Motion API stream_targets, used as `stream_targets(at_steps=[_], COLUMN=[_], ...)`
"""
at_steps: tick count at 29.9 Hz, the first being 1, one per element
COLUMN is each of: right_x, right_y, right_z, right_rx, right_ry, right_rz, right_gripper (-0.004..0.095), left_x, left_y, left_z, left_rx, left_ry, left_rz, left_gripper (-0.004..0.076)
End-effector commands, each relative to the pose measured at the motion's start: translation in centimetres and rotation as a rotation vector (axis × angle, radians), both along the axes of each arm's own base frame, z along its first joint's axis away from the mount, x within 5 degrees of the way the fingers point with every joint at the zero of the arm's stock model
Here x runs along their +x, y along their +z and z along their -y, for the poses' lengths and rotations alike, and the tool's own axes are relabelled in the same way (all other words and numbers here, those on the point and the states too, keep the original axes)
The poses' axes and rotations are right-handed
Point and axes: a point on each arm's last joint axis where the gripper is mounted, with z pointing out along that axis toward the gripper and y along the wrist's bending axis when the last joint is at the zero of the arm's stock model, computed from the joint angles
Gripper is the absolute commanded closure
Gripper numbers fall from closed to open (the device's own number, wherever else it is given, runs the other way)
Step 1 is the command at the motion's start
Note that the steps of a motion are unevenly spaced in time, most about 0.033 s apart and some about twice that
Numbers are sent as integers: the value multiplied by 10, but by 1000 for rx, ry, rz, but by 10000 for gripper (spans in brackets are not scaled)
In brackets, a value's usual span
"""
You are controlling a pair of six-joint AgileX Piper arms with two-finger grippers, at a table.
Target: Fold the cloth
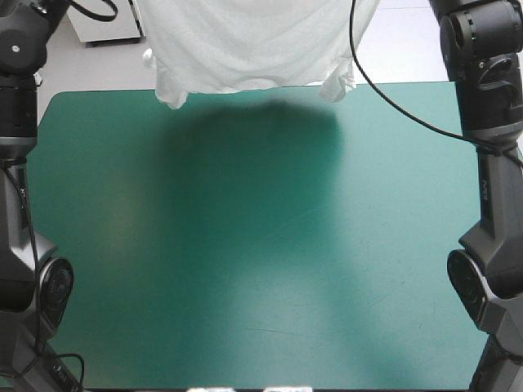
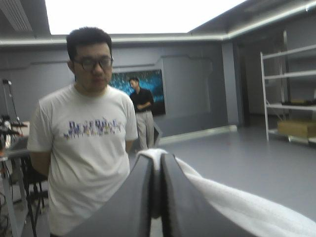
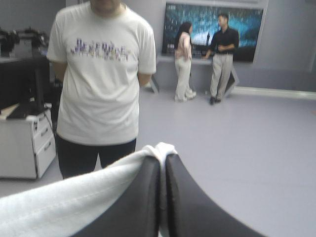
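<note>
Jaws first: the left jaws are clenched on the T-shirt (image 1: 245, 41). In the left wrist view the two black fingers (image 2: 140, 197) meet in one arch, w/ a white fold squeezed between them at the tip. The right jaws grasp it the same way, and from there the cloth runs off to the side, toward the other arm. Both arms are raised high, so the wrist cameras look level into the room, not down.

From above, the T-shirt hangs in the air over the far edge of the desk (image 1: 245, 269), stretched between L and R arm. Two loose corners, prob. the sleeves, dangle lowest. It seems not to touch the teal-green cover, but I cannot tell for sure. A wide shadow (image 1: 253, 139) lies on the far half of the desk.

The step in hand is, I think, the spreading – the shirt is lifted and pulled open, and no fold is made yet. The next move calls for lowering both arms together at equal speed and drawing toward the near edge, so the fabric lays down flat w/o wrinkles. Tension between the jaws should stay until most of the cloth rests on the desk – release only then.
</note>
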Motion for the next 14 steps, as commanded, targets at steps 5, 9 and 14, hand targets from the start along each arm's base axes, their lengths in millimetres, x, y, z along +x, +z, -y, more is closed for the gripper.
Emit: stream_targets(at_steps=[5, 9, 14], right_x=[46, 83, 125], right_y=[-50, -101, -167], right_z=[10, 9, 0], right_rx=[64, 48, 34], right_ry=[-5, -21, 6], right_rz=[-249, -452, -636], right_gripper=[925, 925, 925], left_x=[52, 94, 131], left_y=[-49, -101, -163], left_z=[8, 11, 18], left_rx=[-3, -21, -2], left_ry=[-11, -4, -32], left_rz=[-213, -416, -632], left_gripper=[734, 734, 734])
